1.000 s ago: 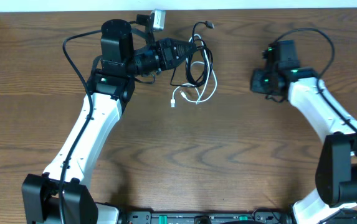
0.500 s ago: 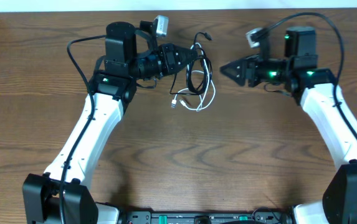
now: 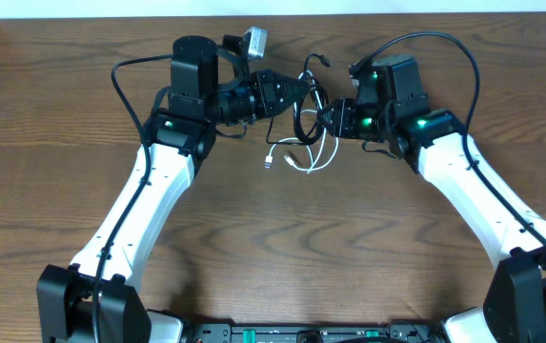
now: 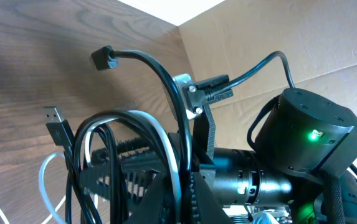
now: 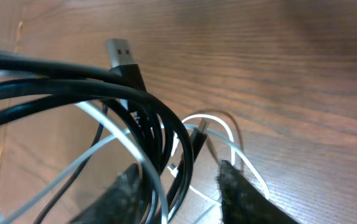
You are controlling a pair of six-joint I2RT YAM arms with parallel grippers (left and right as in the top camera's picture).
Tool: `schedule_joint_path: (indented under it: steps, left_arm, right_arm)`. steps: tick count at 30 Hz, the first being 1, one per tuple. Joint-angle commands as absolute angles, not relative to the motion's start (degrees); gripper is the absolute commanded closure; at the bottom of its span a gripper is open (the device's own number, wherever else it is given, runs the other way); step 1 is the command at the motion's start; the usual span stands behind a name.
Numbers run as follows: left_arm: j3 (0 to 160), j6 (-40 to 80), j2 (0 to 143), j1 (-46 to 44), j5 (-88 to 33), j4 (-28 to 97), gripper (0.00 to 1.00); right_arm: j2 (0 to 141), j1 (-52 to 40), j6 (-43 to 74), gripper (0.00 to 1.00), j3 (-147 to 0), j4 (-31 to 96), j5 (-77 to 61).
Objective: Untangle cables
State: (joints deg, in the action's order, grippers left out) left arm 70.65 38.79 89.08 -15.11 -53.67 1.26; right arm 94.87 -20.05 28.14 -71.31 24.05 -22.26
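Observation:
The tangle of cables hangs from my left gripper point(image 3: 296, 93), which is shut on a white strand and a black strand point(image 4: 177, 163). The black cable point(image 3: 302, 112) loops below the gripper, with one plug end sticking up point(image 3: 322, 59). The white cable point(image 3: 318, 154) trails onto the table and ends in a small plug point(image 3: 268, 162). My right gripper point(image 3: 329, 116) is at the tangle's right side. In the right wrist view its fingers point(image 5: 187, 194) are open, with black loops point(image 5: 166, 118) and a white strand point(image 5: 139, 152) passing between them. A USB plug point(image 5: 119, 50) points upward.
The brown wooden table point(image 3: 282, 248) lies under both arms. A cardboard wall point(image 4: 303, 43) stands at the table's left side. Thick black leads run along both arms point(image 3: 444, 43). The table's back edge point(image 3: 91, 16) is close behind the tangle.
My right arm has swung left from the table's right side and brought its open fingers around the tangle. My left gripper has shifted slightly right with the cables.

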Motion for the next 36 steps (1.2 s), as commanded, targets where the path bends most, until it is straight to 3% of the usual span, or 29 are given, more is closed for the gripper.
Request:
schedule_joint_path:
  steps: [1, 3, 4, 6, 10, 16, 20, 24, 27, 36]
  left_arm:
    - [72.23, 38.28, 87.77, -15.20, -54.19, 0.91, 0.93]
    - [72.23, 38.26, 87.77, -15.20, -54.17, 1.28, 0.92]
    - [72.23, 38.26, 87.77, -15.20, -54.17, 1.28, 0.93]
    - [72.23, 38.22, 87.77, -15.20, -54.15, 1.28, 0.93]
    - [72.23, 35.44, 87.77, -15.18, -51.79, 1.69, 0.93]
    - [72.23, 27.07, 87.77, -14.24, -35.81, 15.03, 0.93]
    - [72.23, 25.08, 87.77, -12.23, -32.71, 17.93, 0.92]
    - [72.23, 25.08, 87.77, -13.80, -32.97, 18.26, 0.91]
    - [72.23, 25.06, 87.99, -18.26, -32.93, 19.25, 0.68]
    - [72.23, 25.08, 88.90, -23.55, -34.70, 17.50, 0.44]
  right_arm:
    - [97.97, -20.47, 28.91, 0.74, -71.83, 23.73, -15.33]
    - [98.85, -20.43, 28.86, 0.85, -71.83, 23.81, -12.49]
    - [98.94, -20.34, 28.86, 0.86, -71.83, 24.05, -11.79]
    - [98.94, -20.16, 28.64, 0.99, -71.83, 25.26, -7.90]
    - [98.91, -18.98, 26.41, 0.99, -71.83, 28.99, -5.52]
    - [97.73, -12.12, 21.58, 0.99, -71.83, 34.46, -8.47]
    - [97.71, -6.20, 13.85, 0.99, -71.83, 36.16, -23.38]
    - [97.71, -5.37, 14.79, 0.99, -71.83, 36.45, -33.80]
    - [97.73, -6.00, 19.68, 0.99, -71.83, 35.75, -38.44]
    - [97.76, -7.18, 20.82, 0.99, -71.83, 35.14, -39.40]
